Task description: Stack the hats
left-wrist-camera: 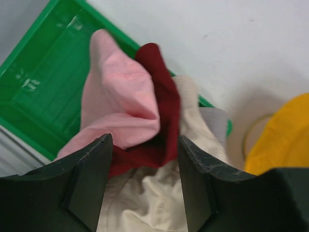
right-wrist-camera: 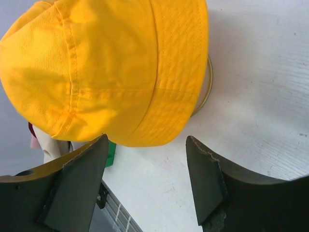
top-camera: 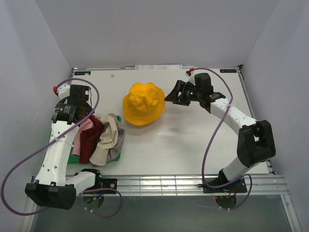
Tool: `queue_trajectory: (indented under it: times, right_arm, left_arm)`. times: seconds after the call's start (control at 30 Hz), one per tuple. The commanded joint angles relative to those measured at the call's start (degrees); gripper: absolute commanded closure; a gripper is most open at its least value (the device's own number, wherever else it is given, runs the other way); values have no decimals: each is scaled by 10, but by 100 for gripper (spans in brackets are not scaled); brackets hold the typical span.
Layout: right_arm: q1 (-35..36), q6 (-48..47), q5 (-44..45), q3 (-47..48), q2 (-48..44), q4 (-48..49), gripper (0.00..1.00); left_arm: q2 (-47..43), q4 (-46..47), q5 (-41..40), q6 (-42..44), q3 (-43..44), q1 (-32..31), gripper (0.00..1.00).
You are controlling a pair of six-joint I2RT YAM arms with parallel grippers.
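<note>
Starting with the top view, the yellow hat sits crown-up near the middle of the table, apart from the others. The pink hat, red hat, cream hat and grey hat lie crumpled in one heap at the left, over the tray, of which only a green edge shows. The left gripper hangs at the far side of that heap. The right gripper is just right of the yellow hat, pointing at it. From here the gap of the left jaws cannot be read.

The left wrist view settles it. The left gripper is spread wide and holds nothing, and its fingers frame the heap below. The pink hat is folded over the red hat, with the cream hat under both and a grey hat corner beyond. Much more of the tray shows here, along with an edge of the yellow hat at the right.

The right wrist view shows the right gripper also wide and empty, short of the yellow hat. Here a thin gold ring shows clearly under that hat's brim, resting on the table.
</note>
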Motion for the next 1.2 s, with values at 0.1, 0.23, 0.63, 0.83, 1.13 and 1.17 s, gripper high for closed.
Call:
queue_trajectory:
  times: [0.1,0.23,0.63,0.83,1.13,1.17]
  right_arm:
    - [-3,-31,-22,-21,-28,-21,30]
    - [-3,-41,-26,-30,-39,-30,31]
    - [-3,-56,-32,-32,-52,-51,31]
    - [-3,-61,-36,-38,-49,-50,31]
    - [-3,-44,-37,-43,-56,-40,34]
    - [-3,-40,-37,-47,-57,-34,35]
  left_arm:
    - [-8,17,36,50,-80,79,35]
    - [-6,53,79,78,-105,103,35]
    - [30,91,151,125,-114,123,31]
    - [45,92,137,127,-107,124,33]
    - [52,99,148,140,-129,124,60]
    - [51,99,147,141,-129,125,66]
